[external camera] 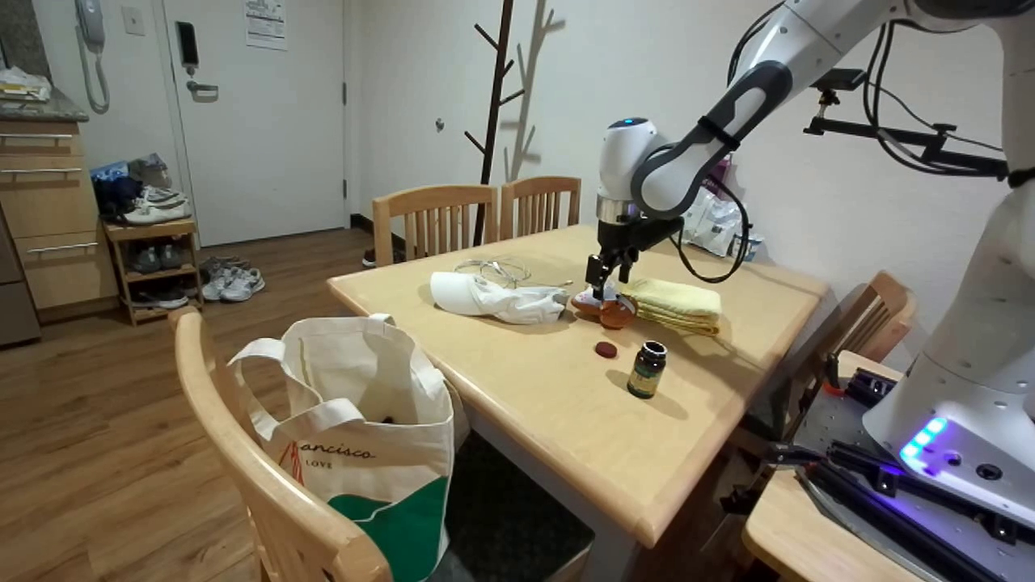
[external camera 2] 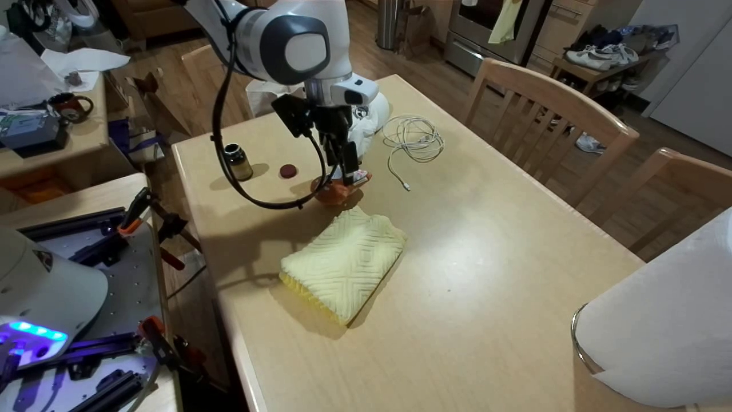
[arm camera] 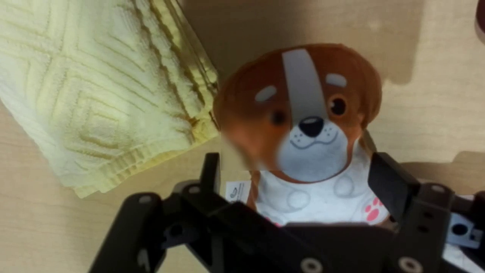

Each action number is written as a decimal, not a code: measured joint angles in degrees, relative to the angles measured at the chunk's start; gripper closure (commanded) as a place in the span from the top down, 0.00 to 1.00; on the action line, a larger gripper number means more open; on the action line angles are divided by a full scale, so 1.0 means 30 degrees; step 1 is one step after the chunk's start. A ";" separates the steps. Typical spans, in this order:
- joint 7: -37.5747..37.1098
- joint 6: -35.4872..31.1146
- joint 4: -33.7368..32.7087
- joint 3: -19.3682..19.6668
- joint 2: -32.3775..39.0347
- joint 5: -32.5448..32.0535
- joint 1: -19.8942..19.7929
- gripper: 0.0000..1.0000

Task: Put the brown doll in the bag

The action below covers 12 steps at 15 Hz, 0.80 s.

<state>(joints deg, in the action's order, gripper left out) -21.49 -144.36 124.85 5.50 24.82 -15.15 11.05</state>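
Brown doll (arm camera: 312, 151), wide-headed, ridged yellow cloth (external camera 2: 344, 264)

“ancisco”, “LOVE” on the bag (external camera: 396, 465)

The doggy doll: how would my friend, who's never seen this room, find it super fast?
On the big wooden table, find the folded yellow towel. Beside it, by the black gripper, lies the doggy doll. Unlike the towel, it has a brown puppy face, a white forehead stripe, a black nose and pink paw marks.
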 measured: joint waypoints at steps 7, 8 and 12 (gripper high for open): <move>0.0000 -0.0014 0.0112 -0.0507 0.1007 0.0485 0.0002 0.68; 0.0000 -0.0051 0.0110 -0.0475 0.1149 0.0480 0.0002 0.60; 0.0000 -0.0171 0.0093 -0.0364 0.1289 0.0480 -0.0002 0.34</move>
<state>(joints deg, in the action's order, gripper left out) -21.49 -144.87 125.13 4.40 28.68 -13.71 11.05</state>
